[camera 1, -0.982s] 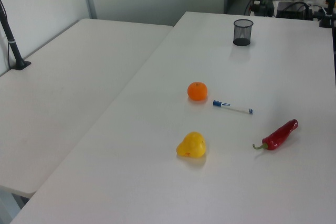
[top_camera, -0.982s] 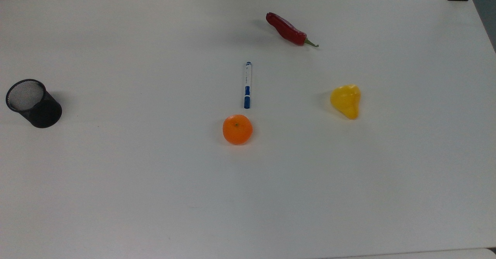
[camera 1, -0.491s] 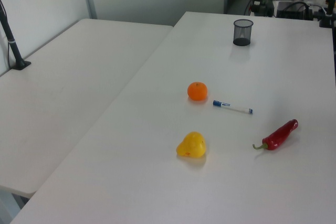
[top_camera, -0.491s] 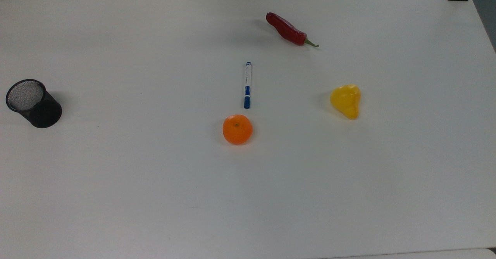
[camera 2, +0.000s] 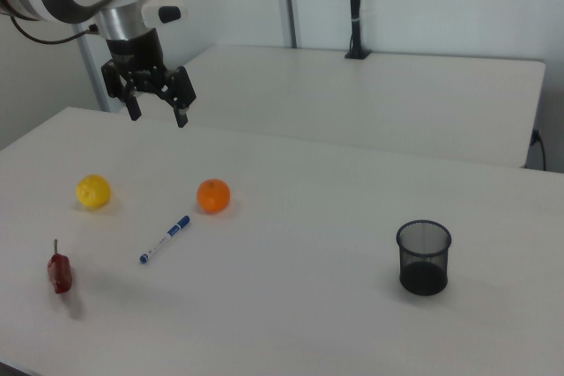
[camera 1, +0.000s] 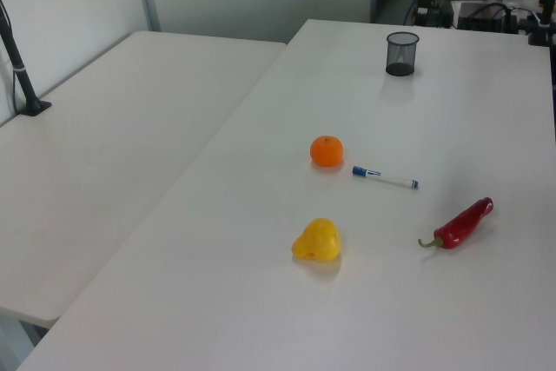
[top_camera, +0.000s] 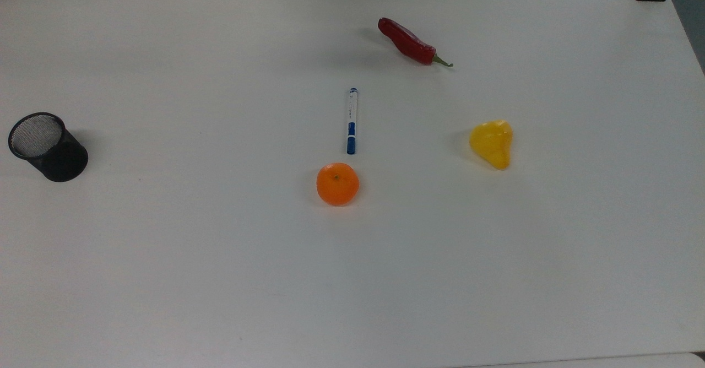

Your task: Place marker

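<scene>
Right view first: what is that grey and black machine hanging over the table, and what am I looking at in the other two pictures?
That machine is a robot arm. The black claw at its end is its gripper, with two fingers spread open and holding nothing; it hangs in the air above the white table.

All three pictures show the same table at one moment, from fixed cameras. The top view looks down on it; the left view and right view look across it from opposite ends.

Lying on the table are a marker with a white barrel and blue cap, an orange just off its capped end, a yellow pepper and a red chili. A black mesh cup stands upright, well apart from the rest.
</scene>
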